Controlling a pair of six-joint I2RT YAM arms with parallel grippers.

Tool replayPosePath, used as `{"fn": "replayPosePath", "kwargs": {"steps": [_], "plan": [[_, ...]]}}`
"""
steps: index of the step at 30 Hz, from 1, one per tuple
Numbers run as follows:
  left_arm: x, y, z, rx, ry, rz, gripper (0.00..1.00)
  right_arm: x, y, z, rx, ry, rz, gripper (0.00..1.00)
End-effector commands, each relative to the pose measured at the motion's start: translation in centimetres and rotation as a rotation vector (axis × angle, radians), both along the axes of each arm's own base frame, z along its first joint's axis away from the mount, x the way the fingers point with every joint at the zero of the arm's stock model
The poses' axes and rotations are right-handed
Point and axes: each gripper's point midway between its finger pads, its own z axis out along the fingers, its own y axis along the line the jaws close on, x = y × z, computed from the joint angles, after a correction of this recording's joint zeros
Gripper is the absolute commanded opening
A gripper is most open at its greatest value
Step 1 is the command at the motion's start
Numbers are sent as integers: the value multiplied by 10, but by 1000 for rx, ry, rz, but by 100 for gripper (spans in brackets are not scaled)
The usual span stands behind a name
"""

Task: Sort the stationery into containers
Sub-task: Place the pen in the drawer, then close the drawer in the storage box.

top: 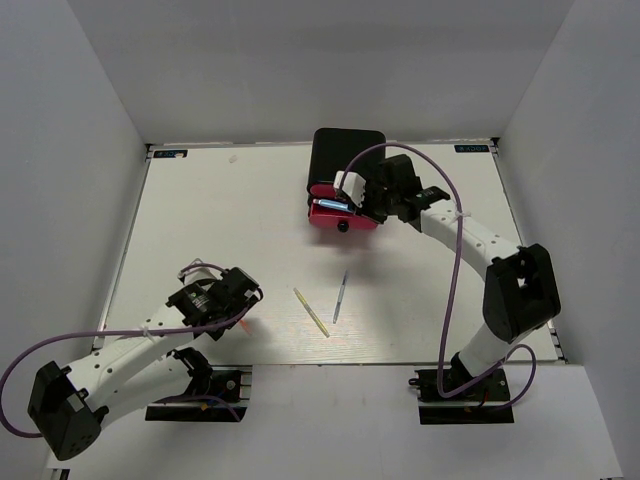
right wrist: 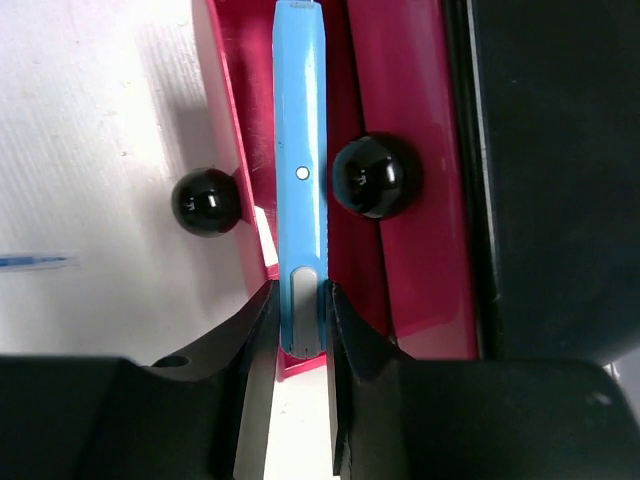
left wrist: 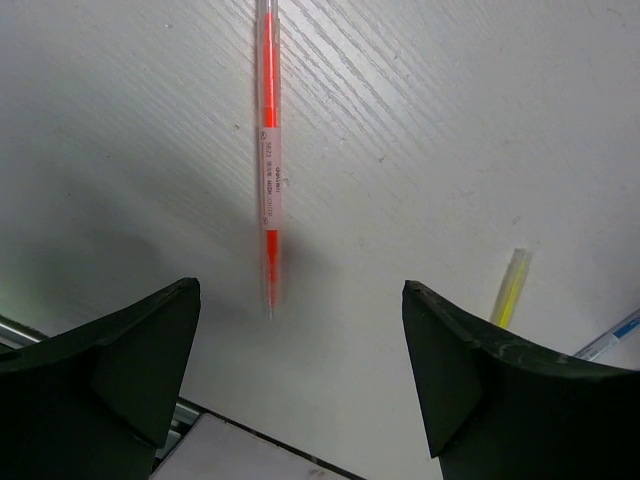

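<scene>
The black cabinet point(top: 345, 155) stands at the back centre with pink drawers point(top: 340, 218); one drawer point(right wrist: 232, 120) is pulled open. My right gripper point(top: 362, 200) is shut on a light blue utility knife and holds it lengthwise over the open drawer, between two black knobs point(right wrist: 208, 200) point(right wrist: 375, 175). My left gripper point(left wrist: 300, 350) is open and empty, just above the table, with a thin red-orange pen point(left wrist: 269, 150) lying ahead of its fingers. A yellow pen point(top: 311, 312) and a blue-grey pen point(top: 340, 296) lie mid-table, apart from both grippers.
White walls enclose the table on three sides. The table's near edge and a metal rail point(left wrist: 15, 335) lie just behind my left gripper. The yellow pen point(left wrist: 510, 290) and a blue-grey pen tip point(left wrist: 612, 338) show at the right of the left wrist view.
</scene>
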Motion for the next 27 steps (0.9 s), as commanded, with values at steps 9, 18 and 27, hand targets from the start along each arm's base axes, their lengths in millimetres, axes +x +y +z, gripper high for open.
{"fn": "replayPosePath", "kwargs": {"steps": [9, 18, 27], "plan": [[10, -3, 8, -15, -54, -8, 93, 14, 2, 42, 52, -110, -20, 41], [80, -125, 77, -255, -509, -572, 18, -23, -13, 71, 351, -118, -195, 0], [136, -215, 83, -336, -572, -774, 27, -53, -40, 43, 429, 19, -317, 22]]}}
